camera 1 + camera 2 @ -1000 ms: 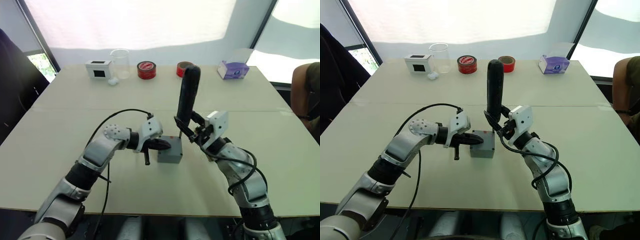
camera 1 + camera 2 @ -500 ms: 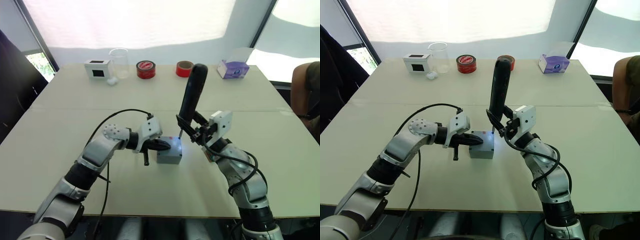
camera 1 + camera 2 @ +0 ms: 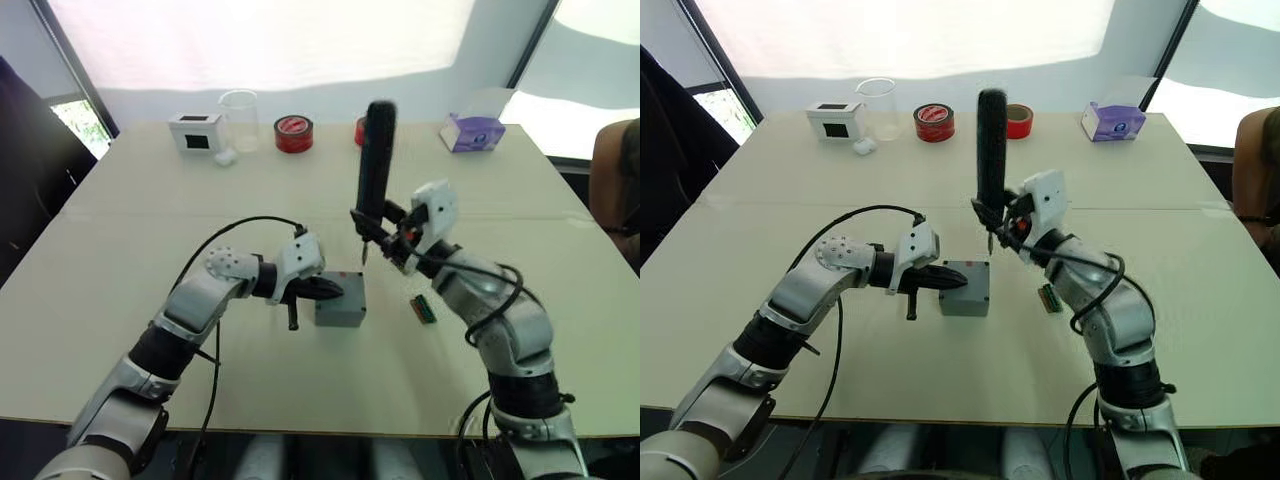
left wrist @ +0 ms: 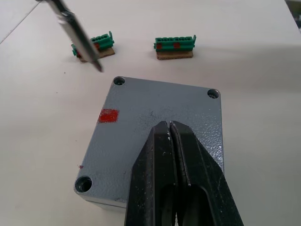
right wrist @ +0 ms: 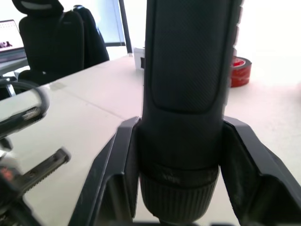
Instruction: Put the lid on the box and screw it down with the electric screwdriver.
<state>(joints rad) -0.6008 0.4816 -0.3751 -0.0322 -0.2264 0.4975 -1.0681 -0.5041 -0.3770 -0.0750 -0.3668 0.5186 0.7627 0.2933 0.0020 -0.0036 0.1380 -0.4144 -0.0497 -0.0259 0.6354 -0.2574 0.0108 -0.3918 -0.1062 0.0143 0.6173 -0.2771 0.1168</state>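
The grey box (image 3: 340, 313) stands mid-table with the lid (image 4: 155, 99) lying flat on top; the lid has corner screw holes and a small red mark. My left gripper (image 4: 170, 125) is shut, its tips resting on the lid's top. My right gripper (image 3: 373, 224) is shut on the electric screwdriver (image 3: 378, 150), a thick black cylinder held upright. Its thin bit (image 4: 80, 40) hangs in the air just beyond the box's far side, clear of the lid.
Two green connector strips (image 4: 175, 43) lie to the right of the box. Along the far edge stand a white box with a black screen (image 3: 196, 137), a clear beaker (image 3: 240, 122), a red tape roll (image 3: 293, 132) and a purple tissue box (image 3: 470, 133).
My right arm has lifted the screwdriver up and back, so the bit has left the lid's far corner. The left gripper has stayed on the lid.
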